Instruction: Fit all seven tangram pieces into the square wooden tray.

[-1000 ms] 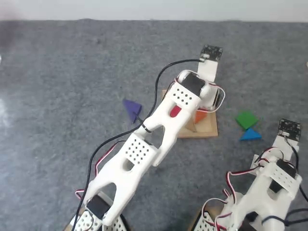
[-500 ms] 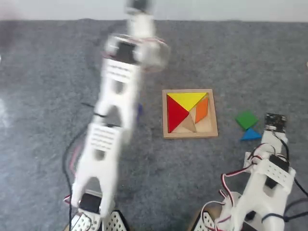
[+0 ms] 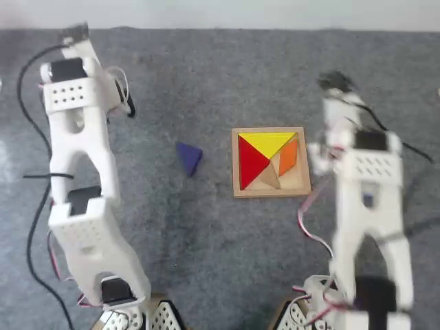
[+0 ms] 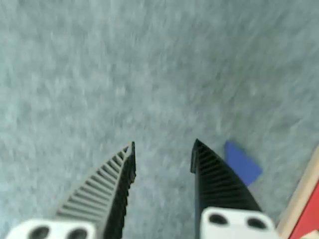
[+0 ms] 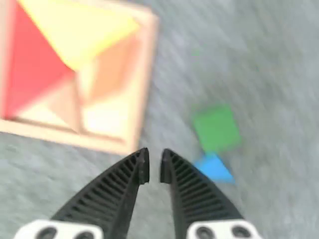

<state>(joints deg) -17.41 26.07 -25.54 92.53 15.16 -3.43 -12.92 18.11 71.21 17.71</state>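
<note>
**Mid-fill, next pick pending**

On grey carpet (image 3: 206, 261), well apart: left arm (image 3: 75, 137) at the far left side, right arm (image 3: 364, 185) just beside the tray (image 3: 271, 193). In the tray: yellow triangle (image 3: 267, 142), red triangle (image 3: 251, 163), orange piece (image 3: 289, 157) and natural-wood triangle, with bare wood across the rest. Judged as a gap between placements, over half done.

Left gripper (image 4: 164, 144) about half open, grasping nothing, over carpet near the purple triangle (image 3: 189, 157), which lies loose between left arm and tray. Right gripper (image 5: 153, 162) pinched almost closed, empty.

Next, probably: parting those right jaws, dropping onto a loose piece, gripping across its flat edges.

From the right wrist view: green square (image 5: 215, 127) and blue triangle (image 5: 213, 167), touching or nearly so, beside the tray. Same ground covered by the right arm in the high view.
</note>
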